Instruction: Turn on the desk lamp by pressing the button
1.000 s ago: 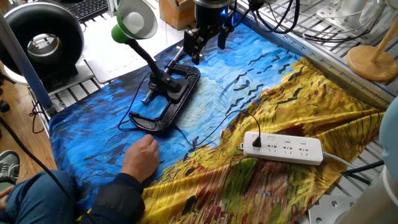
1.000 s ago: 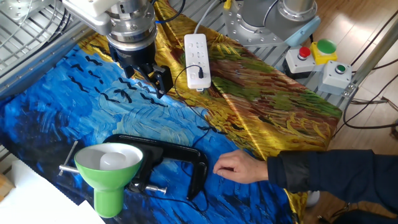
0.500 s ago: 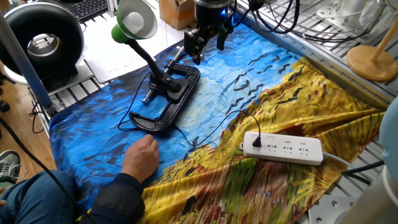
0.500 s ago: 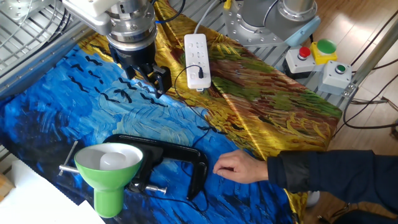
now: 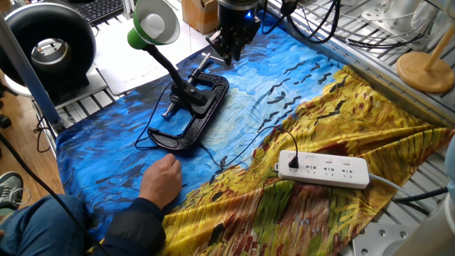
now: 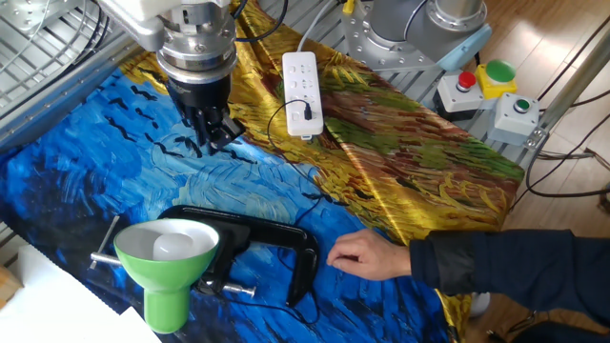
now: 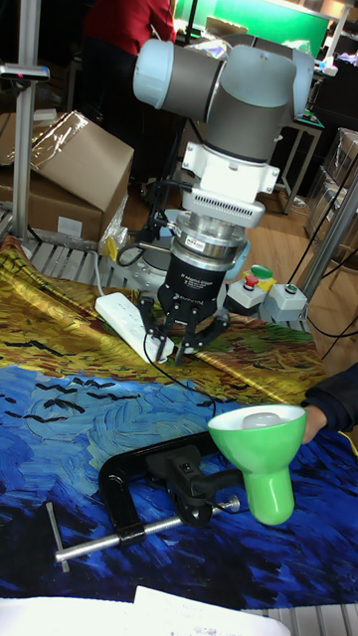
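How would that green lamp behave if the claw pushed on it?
The desk lamp probably wouldn't slide much: its black C-clamp base looks like heavy metal lying flat. The green shade sits on a bendable arm, so it would likely sway.

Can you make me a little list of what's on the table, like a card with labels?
lamp: desk lamp with a green shade, on a black clamp base, lying on the blue part of the cloth
lamp light: looks off
robot gripper: gripper hanging over the blue cloth, beyond the clamp, not touching the lamp
power strip: white power strip on the yellow part, with one black plug in it
person: a hand resting on the cloth near the clamp
extra: big black ring-shaped device off to the side
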### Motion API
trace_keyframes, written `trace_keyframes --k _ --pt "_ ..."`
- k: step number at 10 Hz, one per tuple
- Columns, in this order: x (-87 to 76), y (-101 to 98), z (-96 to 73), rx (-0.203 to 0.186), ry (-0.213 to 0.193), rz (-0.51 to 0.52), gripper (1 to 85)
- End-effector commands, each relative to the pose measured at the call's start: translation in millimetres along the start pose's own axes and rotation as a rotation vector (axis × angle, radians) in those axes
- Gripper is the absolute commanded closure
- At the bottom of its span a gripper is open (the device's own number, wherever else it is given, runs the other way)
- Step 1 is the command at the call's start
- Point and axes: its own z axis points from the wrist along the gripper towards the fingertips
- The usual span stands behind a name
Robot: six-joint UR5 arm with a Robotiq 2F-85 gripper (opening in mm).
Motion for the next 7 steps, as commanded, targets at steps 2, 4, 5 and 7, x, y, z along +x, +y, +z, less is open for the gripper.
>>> trace_keyframes --k 2,4,5,7 --pt "-11.5 -0.9 -4.0 -0.041 -0.021 -0.058 85.0" --pt "-36.3 2.2 6.7 -0.085 -0.06 -0.173 85.0" --pt "-52.6 4.3 12.6 -0.084 -0.08 -0.211 85.0" --pt "-70.2 22.5 22.2 -0.082 -0.094 -0.258 85.0"
